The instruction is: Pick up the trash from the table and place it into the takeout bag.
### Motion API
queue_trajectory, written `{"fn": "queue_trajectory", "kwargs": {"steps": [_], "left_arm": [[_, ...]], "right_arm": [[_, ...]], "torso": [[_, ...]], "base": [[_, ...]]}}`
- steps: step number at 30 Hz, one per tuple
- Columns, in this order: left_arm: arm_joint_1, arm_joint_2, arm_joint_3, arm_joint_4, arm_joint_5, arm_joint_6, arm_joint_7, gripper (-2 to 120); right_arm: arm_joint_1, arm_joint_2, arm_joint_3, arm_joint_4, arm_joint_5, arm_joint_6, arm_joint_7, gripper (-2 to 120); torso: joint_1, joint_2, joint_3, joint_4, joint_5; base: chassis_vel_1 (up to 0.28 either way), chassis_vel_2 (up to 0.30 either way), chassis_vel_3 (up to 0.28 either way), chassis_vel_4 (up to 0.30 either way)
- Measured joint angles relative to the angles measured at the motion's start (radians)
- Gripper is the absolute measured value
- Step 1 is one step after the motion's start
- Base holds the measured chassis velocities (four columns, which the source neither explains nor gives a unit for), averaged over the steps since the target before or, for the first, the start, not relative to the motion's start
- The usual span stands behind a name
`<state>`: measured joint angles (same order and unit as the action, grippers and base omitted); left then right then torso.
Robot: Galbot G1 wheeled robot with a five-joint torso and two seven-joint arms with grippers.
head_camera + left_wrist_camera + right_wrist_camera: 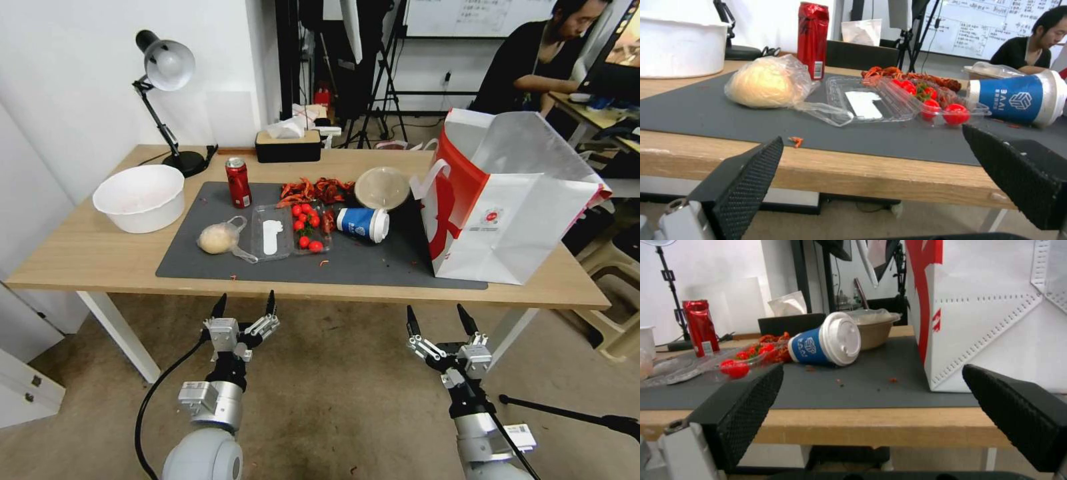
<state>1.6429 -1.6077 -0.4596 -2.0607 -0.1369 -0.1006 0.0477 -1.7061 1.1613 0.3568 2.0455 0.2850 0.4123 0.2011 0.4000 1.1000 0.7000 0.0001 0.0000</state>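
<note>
In front of the table [100,257] edge, both tools [243,305] [438,317] hang open.

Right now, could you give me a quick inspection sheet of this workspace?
Surface: wooden table with grey mat, red crumbs scattered.
Job's things: red can upright; bagged bun; blue cup on its side; lidded bowl; open clear tray with tomatoes; takeout bag standing open.
Clutter: white bowl, desk lamp, tissue box.
Grippers: left gripper and right gripper open, in front of the table edge.
Cables: black cable by left arm.
Surroundings: tripods, whiteboard.
</note>
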Motion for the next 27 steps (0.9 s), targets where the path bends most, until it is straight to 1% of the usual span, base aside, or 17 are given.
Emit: {"fn": "queue_trajectory", "kwargs": {"steps": [2,3,6,7,10,11,14,15,18,19,21,22,23,26,27], "left_arm": [[-0.001,0.000,0.000,0.001,0.000,-0.001,0.000,100],[-0.001,0.000,0.000,0.001,0.000,-0.001,0.000,100],[-0.003,0.000,-0.001,0.003,0.000,-0.001,0.000,100],[-0.003,0.000,-0.001,0.003,0.000,-0.001,0.000,100],[-0.005,0.000,-0.001,0.005,-0.001,-0.001,0.000,100],[-0.005,0.000,-0.001,0.005,-0.001,-0.001,0.000,100],[-0.005,0.000,-0.001,0.007,-0.001,-0.002,0.000,100],[-0.005,0.000,-0.001,0.007,-0.001,-0.002,0.000,100],[-0.006,0.000,-0.002,0.008,-0.001,-0.004,0.000,100],[-0.006,0.000,-0.002,0.008,-0.001,-0.004,0.000,100],[-0.006,0.000,-0.003,0.008,-0.001,-0.004,0.000,100],[-0.006,0.000,-0.004,0.008,-0.001,-0.004,0.000,100],[-0.006,0.000,-0.004,0.008,-0.001,-0.004,0.000,100],[-0.007,0.000,-0.007,0.008,-0.001,-0.004,0.000,100],[-0.007,0.000,-0.007,0.008,-0.001,-0.004,0.000,100]], "right_arm": [[0.021,-0.002,-0.005,0.012,0.009,-0.030,0.002,100],[0.021,-0.002,-0.005,0.012,0.009,-0.030,0.002,100],[0.073,-0.003,-0.021,0.024,0.017,-0.081,0.021,100],[0.073,-0.003,-0.021,0.024,0.017,-0.081,0.021,100],[0.140,-0.008,-0.041,0.035,0.028,-0.142,0.038,100],[0.140,-0.008,-0.041,0.035,0.028,-0.142,0.038,100],[0.216,-0.023,-0.071,0.034,0.046,-0.203,0.053,100],[0.216,-0.023,-0.071,0.034,0.046,-0.203,0.053,100],[0.306,-0.047,-0.103,0.017,0.077,-0.258,0.062,100],[0.306,-0.047,-0.103,0.017,0.077,-0.258,0.062,100],[0.356,-0.062,-0.117,0.006,0.102,-0.290,0.064,100],[0.406,-0.081,-0.132,-0.001,0.132,-0.320,0.066,100],[0.406,-0.081,-0.132,-0.001,0.132,-0.320,0.066,100],[0.501,-0.110,-0.160,-0.022,0.171,-0.361,0.072,100],[0.501,-0.110,-0.160,-0.022,0.171,-0.361,0.072,100]], "torso": [[0.000,0.000,0.000,-0.0001,0.0000],[0.000,0.000,0.000,-0.0001,0.0000],[0.000,0.000,0.000,-0.0001,0.0000],[0.000,0.000,0.000,-0.0001,0.0000],[0.000,0.000,0.000,-0.0001,0.0000],[0.000,0.000,0.000,-0.0001,0.0000],[0.000,0.000,0.000,-0.0002,0.0001],[0.000,0.000,0.000,-0.0002,0.0001],[0.000,0.000,0.000,-0.0001,0.0000],[0.000,0.000,0.000,-0.0001,0.0000],[0.000,0.000,0.000,-0.0002,0.0002],[0.000,0.000,0.000,0.0000,0.0001],[0.000,0.000,0.000,0.0000,0.0001],[0.000,0.000,0.000,0.0000,0.0001],[0.000,0.000,0.000,0.0000,0.0001]], "base": [[0.000,0.000,0.000,0.000],[0.000,0.000,0.000,0.000],[0.000,0.000,0.000,0.000],[0.000,0.000,0.000,0.000],[0.000,0.000,0.000,0.000],[0.000,0.000,0.000,0.000],[0.000,0.000,0.000,0.000],[0.000,0.000,0.000,0.000],[0.000,0.000,0.000,0.000],[0.000,0.000,0.000,0.000],[0.000,0.000,0.000,0.000],[0.000,0.000,0.000,0.000],[0.000,0.000,0.000,0.000],[0.000,0.000,0.000,0.000],[0.000,0.000,0.000,0.000]]}}
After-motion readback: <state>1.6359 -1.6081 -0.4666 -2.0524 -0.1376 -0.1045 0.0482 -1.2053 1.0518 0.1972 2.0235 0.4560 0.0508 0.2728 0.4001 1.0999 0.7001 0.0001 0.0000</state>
